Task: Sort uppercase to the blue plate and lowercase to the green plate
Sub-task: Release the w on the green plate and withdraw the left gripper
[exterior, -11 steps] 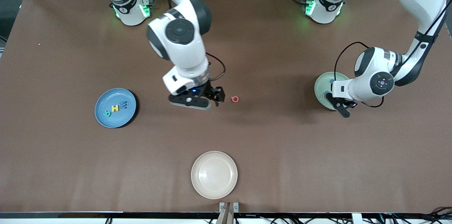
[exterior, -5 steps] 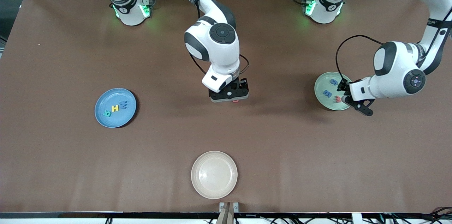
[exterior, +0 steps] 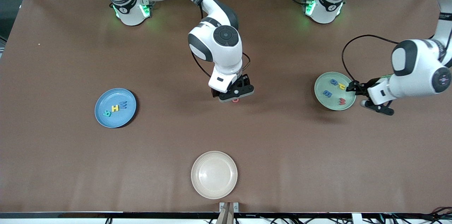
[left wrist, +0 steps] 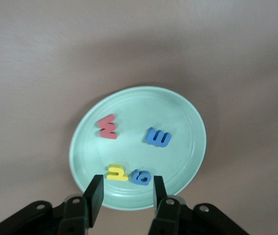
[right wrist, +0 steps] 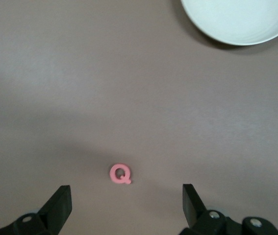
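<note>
The red Q [exterior: 235,100] lies on the table mid-table, directly under my right gripper [exterior: 233,94]. In the right wrist view the Q [right wrist: 120,174] sits just ahead of the open, empty right gripper [right wrist: 125,200]. The blue plate [exterior: 113,118] holds the teal R [exterior: 106,113], yellow H [exterior: 114,108] and blue M [exterior: 123,104]. The green plate [exterior: 333,104] holds the blue g [exterior: 333,82], yellow hooked piece [exterior: 342,86], blue m [exterior: 327,93] and red w [exterior: 342,101]. My left gripper [exterior: 360,94] is open and empty beside that plate's rim [left wrist: 178,112].
A cream-white plate [exterior: 214,174] stands near the table's front edge, nearer to the front camera than the Q; it also shows in the right wrist view [right wrist: 237,19]. The brown table [exterior: 282,146] is bare around the Q.
My right gripper moved toward the left arm's end and now hangs over the Q. My left gripper let go of the red w on the green plate and drew back off the plate.
</note>
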Controlling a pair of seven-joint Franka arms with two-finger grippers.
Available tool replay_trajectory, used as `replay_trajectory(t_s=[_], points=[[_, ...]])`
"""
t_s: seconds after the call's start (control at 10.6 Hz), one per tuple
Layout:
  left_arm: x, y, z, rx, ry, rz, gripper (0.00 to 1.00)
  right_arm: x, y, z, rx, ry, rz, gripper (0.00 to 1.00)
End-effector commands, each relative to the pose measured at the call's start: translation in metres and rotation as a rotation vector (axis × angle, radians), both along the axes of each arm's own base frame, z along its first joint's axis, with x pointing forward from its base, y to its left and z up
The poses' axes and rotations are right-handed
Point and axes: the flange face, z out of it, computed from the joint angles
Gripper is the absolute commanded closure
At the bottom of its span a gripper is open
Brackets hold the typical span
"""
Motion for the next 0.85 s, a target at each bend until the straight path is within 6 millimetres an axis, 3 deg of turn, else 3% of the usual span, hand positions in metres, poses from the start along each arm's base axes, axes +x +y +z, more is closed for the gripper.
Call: replay_trajectory(t_s=[0.0,0.09,0.19,0.28,0.38,0.47,0.75], points=[[0.011,-0.011,0.083,0.057,-0.020,0.109,0.50,-0.002,0.004,0.003,0.009,0.028,0.083,0.00],[0.016,-0.015,0.117,0.093,-0.026,0.167,0.47,-0.001,0.003,-0.001,-0.008,0.027,0.137,0.00],[0.018,-0.019,0.145,0.117,-0.040,0.201,0.38,0.000,0.002,-0.011,-0.026,0.033,0.192,0.00],[0.015,-0.025,0.167,0.136,-0.061,0.208,0.37,0.000,0.001,-0.015,-0.033,0.035,0.206,0.00],[0.011,-0.025,0.185,0.155,-0.090,0.213,0.24,-0.001,0.002,-0.019,-0.041,0.039,0.235,0.00],[0.006,-0.020,0.198,0.164,-0.114,0.221,0.00,-0.001,0.003,-0.031,-0.049,0.044,0.259,0.00],[-0.008,-0.034,0.231,0.173,-0.157,0.204,0.00,-0.011,0.014,-0.064,-0.074,0.059,0.302,0.03]])
